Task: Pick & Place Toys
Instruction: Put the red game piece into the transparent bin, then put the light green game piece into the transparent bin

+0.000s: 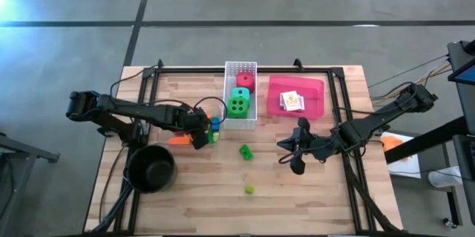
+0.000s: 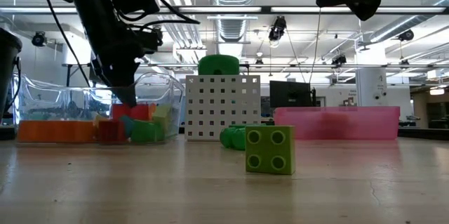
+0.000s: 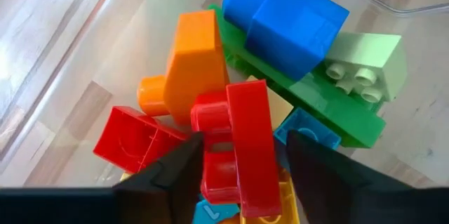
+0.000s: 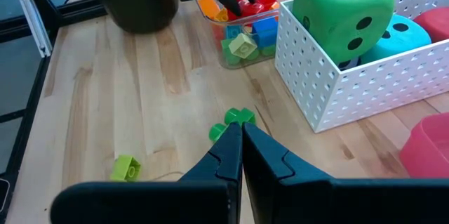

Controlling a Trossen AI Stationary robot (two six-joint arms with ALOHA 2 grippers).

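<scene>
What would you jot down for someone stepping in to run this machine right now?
Left gripper: fingers astride a red brick in the clear tub of bricks; grip unclear.
Right gripper: shut, empty, hovering over the table.
Done: green die, teal die and red die in the white basket; card pack in the pink tray.
Left: two green bricks loose on the table.

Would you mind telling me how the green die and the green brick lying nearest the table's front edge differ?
The green die sits inside the white perforated basket, while the green brick lies loose on the bare wooden table. The die is far larger than the brick. The die carries black pips, whereas the brick has raised round studs. The die is a deeper green, the brick a yellowish lime green, and neither is being touched by an arm.
</scene>
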